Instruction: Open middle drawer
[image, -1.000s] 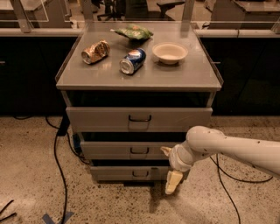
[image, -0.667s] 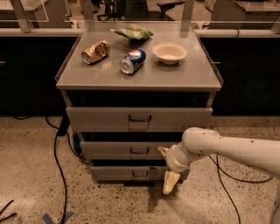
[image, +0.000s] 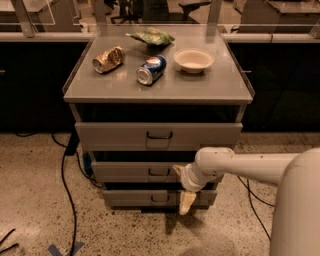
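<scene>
Grey middle drawer (image: 125, 171) looked shut, loop handle (image: 159, 172) ungrasped. Gripper (image: 186, 199) hung at four o'clock from handle, fully open. Left: reach, grasp, pull.

A lab workspace is indicated: speckled polished stone floor (image: 35, 200), loose black cables (image: 64, 175) at left, long dark-fronted benches (image: 30, 85) beyond. The gripper (image: 186, 201) is seen low before the grey metal drawer cabinet (image: 115, 135).

Gripper (image: 182, 189) at mid drawer (image: 125, 171), R of handle (image: 159, 173).

No text is legible: not on the blue can (image: 151, 69), perhaps branded, nor on the hand (image: 187, 201) at the bottom drawer (image: 130, 198).
</scene>
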